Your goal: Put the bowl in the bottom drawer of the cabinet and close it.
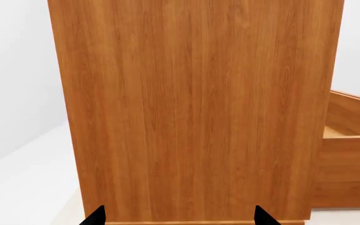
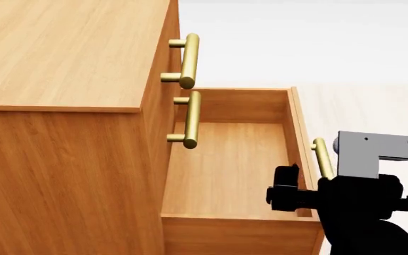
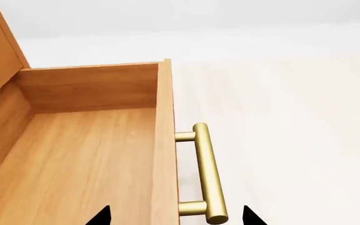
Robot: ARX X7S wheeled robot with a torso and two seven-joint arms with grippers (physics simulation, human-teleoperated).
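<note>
The orange-brown cabinet (image 2: 62,159) fills the left of the head view, and its bare side panel (image 1: 192,108) faces the left wrist camera. The bottom drawer (image 2: 225,164) is pulled out and its inside shows nothing in it. The bowl is out of view. My right gripper (image 2: 299,194) is open at the drawer's front corner. In the right wrist view this gripper (image 3: 175,218) has its fingertips on either side of the front panel and the brass handle (image 3: 206,173). My left gripper (image 1: 178,218) is open, close to the cabinet's side, holding nothing.
Two upper drawers are shut, their brass handles (image 2: 189,58) sticking out above the open drawer. The pale floor (image 3: 292,117) stretches beyond the drawer front. The open drawer's side wall (image 1: 348,159) shows past the cabinet's edge.
</note>
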